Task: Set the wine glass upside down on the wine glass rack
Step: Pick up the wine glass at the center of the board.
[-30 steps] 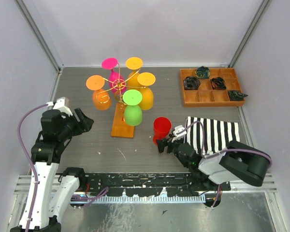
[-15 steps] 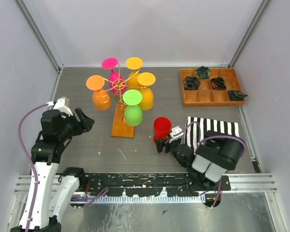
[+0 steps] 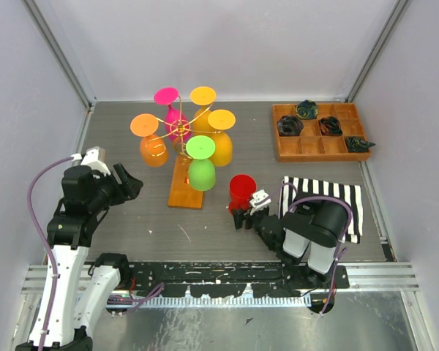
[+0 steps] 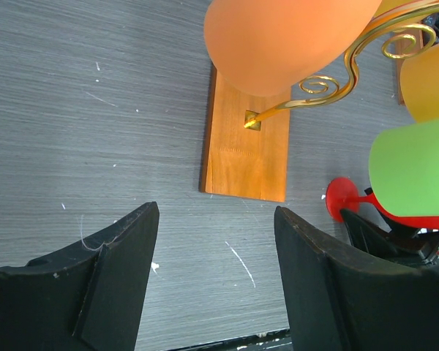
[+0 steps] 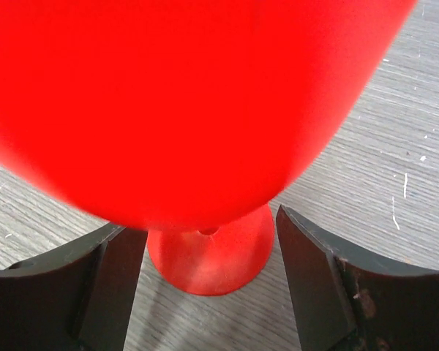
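Observation:
The red wine glass (image 3: 242,190) stands upright on the table, just right of the wine glass rack (image 3: 180,130), whose wooden base (image 3: 186,187) lies in front of it. My right gripper (image 3: 243,214) sits low at the glass's foot (image 5: 212,256). It is open, one finger (image 5: 318,285) on each side of the foot with small gaps, and the red bowl fills the view above. My left gripper (image 3: 129,184) hovers open and empty over bare table left of the rack; its view shows the rack base (image 4: 249,146) and the red foot (image 4: 344,199).
Several glasses hang upside down on the rack: orange (image 3: 153,150), pink (image 3: 173,117), yellow-orange (image 3: 220,145) and green (image 3: 201,172). A compartmented wooden tray (image 3: 322,156) holding dark objects sits at the back right. A black-and-white striped cloth (image 3: 336,199) lies under my right arm.
My right arm has swung its body left. Its jaws have narrowed around the red foot. The left arm has stayed still.

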